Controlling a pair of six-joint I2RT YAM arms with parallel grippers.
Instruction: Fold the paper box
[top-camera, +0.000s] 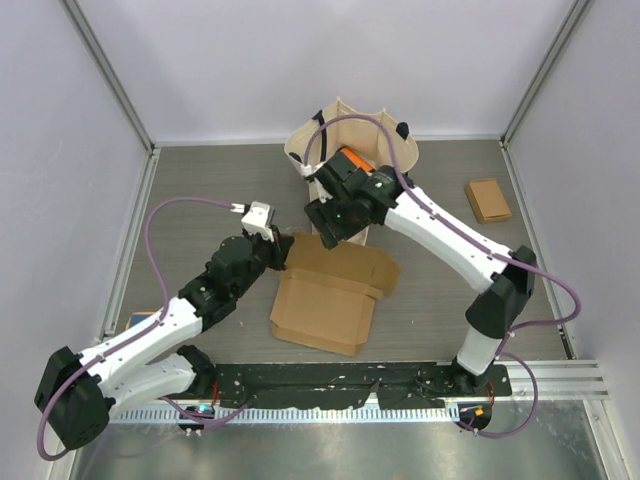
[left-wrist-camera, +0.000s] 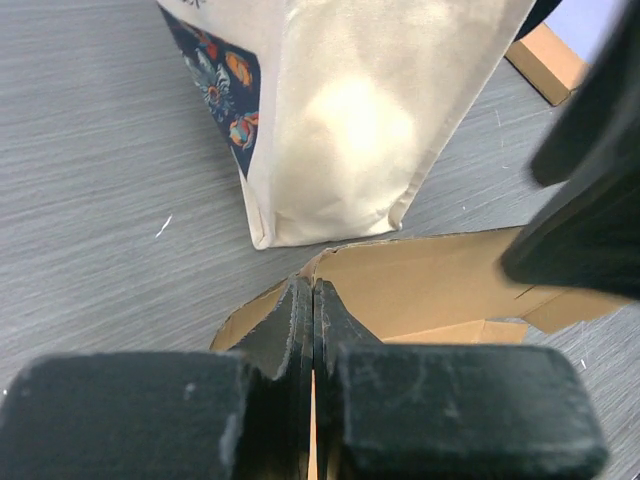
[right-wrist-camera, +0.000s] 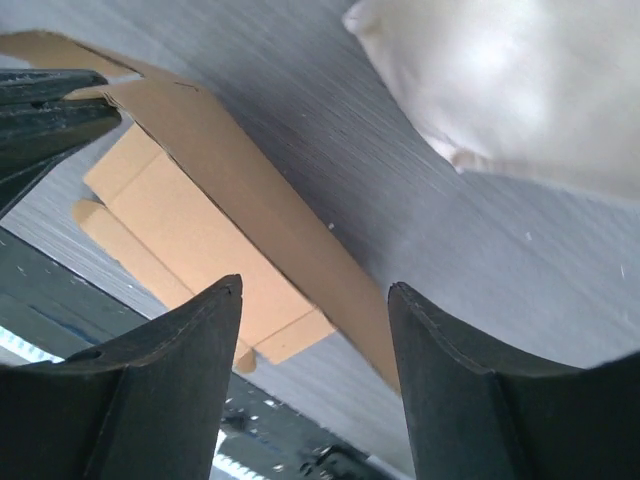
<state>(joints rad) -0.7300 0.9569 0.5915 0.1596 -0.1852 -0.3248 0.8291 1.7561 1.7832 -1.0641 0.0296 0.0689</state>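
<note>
Left end effector (left-wrist-camera: 313, 295) tight on flap edge of paper box (left-wrist-camera: 430, 285)

Grey table (top-camera: 200, 190): paper box (top-camera: 325, 300), tote bag (top-camera: 300, 148)

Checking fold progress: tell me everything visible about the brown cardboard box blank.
The brown cardboard box blank lies unfolded on the grey table, near the cream tote bag. Creased panels and tabs show. Its far panel is tilted up, its left corner pinched in the shut left gripper. The open right gripper hovers above it.

Paper box (top-camera: 320, 305) before tote bag (top-camera: 298, 148)
</note>
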